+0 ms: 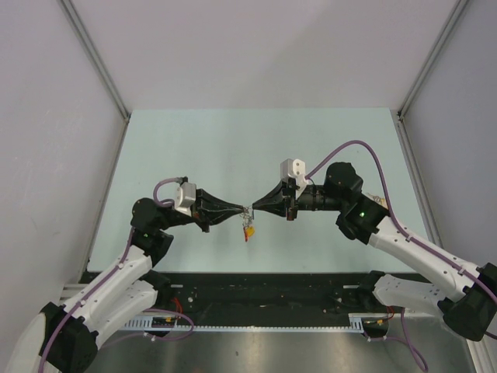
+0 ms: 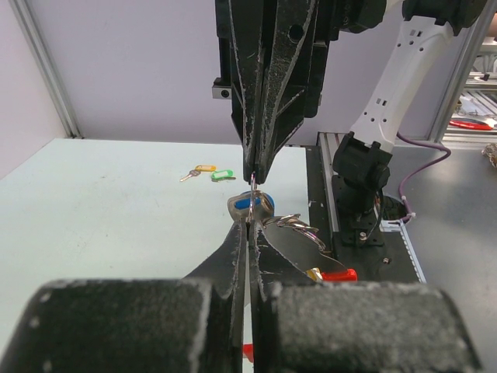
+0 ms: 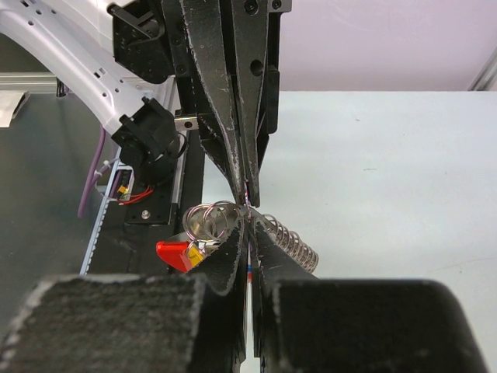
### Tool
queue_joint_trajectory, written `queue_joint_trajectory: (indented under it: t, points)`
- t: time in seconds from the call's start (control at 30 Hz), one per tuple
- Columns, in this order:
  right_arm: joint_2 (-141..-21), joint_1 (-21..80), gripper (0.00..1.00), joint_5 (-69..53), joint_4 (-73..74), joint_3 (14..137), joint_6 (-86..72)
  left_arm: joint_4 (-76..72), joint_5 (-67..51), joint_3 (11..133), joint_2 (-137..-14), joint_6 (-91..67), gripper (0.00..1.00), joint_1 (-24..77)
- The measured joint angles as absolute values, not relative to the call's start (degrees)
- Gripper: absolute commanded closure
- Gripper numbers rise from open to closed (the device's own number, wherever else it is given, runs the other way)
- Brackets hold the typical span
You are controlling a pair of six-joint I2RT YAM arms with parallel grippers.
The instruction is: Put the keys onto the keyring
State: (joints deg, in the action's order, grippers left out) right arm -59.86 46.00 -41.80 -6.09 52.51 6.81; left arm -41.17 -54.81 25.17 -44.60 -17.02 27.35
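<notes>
My two grippers meet tip to tip above the table (image 1: 233, 140). The left gripper (image 1: 242, 210) is shut on the keyring, with a blue-headed key (image 2: 250, 205) beyond its fingertips. A thin silver loop of the keyring (image 2: 253, 181) runs from that gripper into the right gripper (image 2: 255, 175), which is shut on it. More silver rings (image 3: 210, 221) and a coil spring (image 3: 291, 241) hang beside the right gripper (image 3: 248, 225). A red and yellow tag (image 3: 178, 252) dangles below the tips (image 1: 248, 230). Two more keys (image 2: 206, 172), tagged yellow and green, lie on the table.
Grey walls and aluminium posts (image 1: 93, 62) close in the pale green table on three sides. A black base rail (image 1: 264, 291) with cables runs along the near edge, under both arms.
</notes>
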Motion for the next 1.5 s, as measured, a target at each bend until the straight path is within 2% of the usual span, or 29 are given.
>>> queue_joint_trajectory:
  t: [1.5]
  points:
    - [-60.9, 47.0, 1.0, -41.7, -7.2, 52.5, 6.0, -41.5, -55.7, 25.2, -44.6, -17.1, 1.0, 27.6]
